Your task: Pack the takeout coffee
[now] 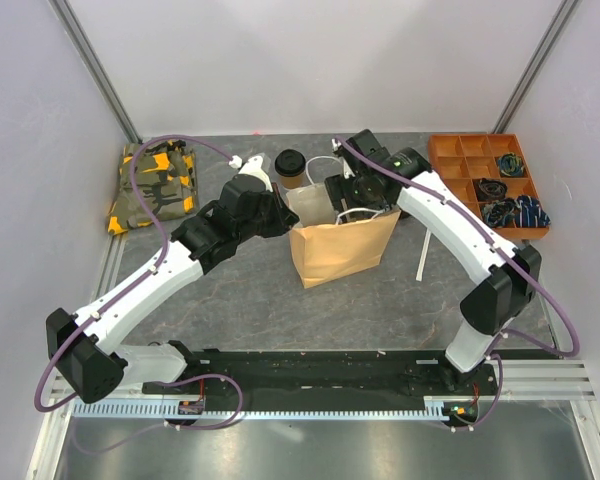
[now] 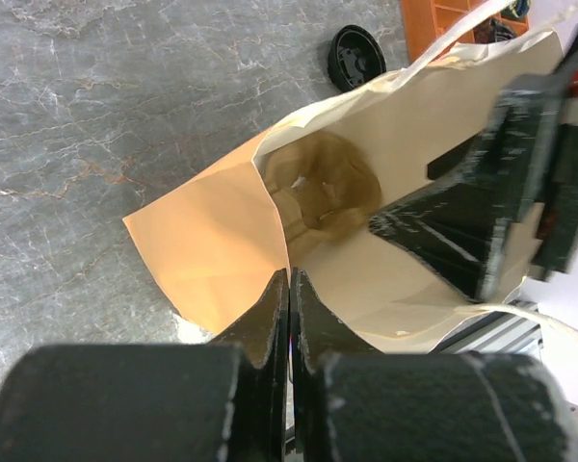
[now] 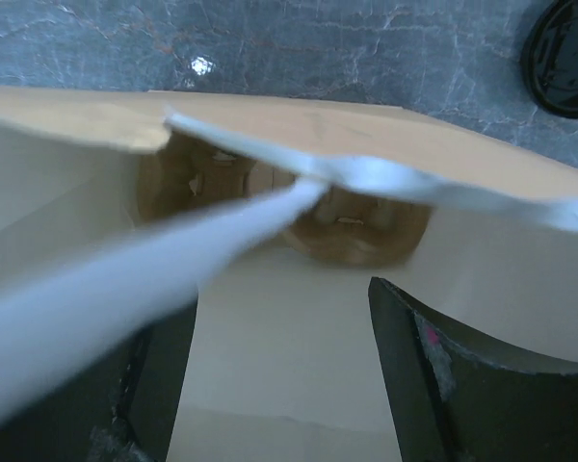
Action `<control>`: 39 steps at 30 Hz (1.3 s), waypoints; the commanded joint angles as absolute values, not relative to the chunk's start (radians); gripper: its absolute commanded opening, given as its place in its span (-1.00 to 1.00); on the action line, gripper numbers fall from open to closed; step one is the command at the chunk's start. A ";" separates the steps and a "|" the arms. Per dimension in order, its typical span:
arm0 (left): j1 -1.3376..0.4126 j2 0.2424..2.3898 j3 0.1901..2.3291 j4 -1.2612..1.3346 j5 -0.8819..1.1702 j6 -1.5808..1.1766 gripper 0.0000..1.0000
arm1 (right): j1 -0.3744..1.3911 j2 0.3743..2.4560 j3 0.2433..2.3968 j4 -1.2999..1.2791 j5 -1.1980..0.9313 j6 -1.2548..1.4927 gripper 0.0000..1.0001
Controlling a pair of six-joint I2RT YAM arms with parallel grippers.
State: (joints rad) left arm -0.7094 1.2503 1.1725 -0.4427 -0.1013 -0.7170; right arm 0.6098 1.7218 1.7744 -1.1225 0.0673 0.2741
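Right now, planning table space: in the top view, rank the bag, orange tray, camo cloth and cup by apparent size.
1. Orange tray and bag: too alike to rank.
2. Camo cloth: slightly smaller.
3. Cup: clearly smallest.

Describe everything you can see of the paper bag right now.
The paper bag is brown kraft with white handles. It stands with its mouth open, just in front of the takeout coffee. The shut left gripper pinches its rim, and the open right gripper reaches into the mouth. A moulded pulp carrier lies at the bottom.
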 commanded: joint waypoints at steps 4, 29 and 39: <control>-0.716 1.261 1.193 -0.497 -0.126 -0.608 -0.96 | 0.614 1.592 1.804 -1.089 0.049 0.215 0.59; -0.715 1.222 1.218 -0.574 0.083 -0.322 -0.96 | 0.609 1.390 1.796 -0.942 -0.210 -0.042 -0.43; -0.715 1.218 1.213 -0.587 0.144 -0.242 -0.96 | 0.609 1.318 1.631 -0.973 -0.322 -0.444 -0.70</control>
State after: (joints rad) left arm -0.7105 1.2255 1.2053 -0.5270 0.1062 -0.3359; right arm 0.6094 1.3396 1.6657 -0.9649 -0.2657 -0.2520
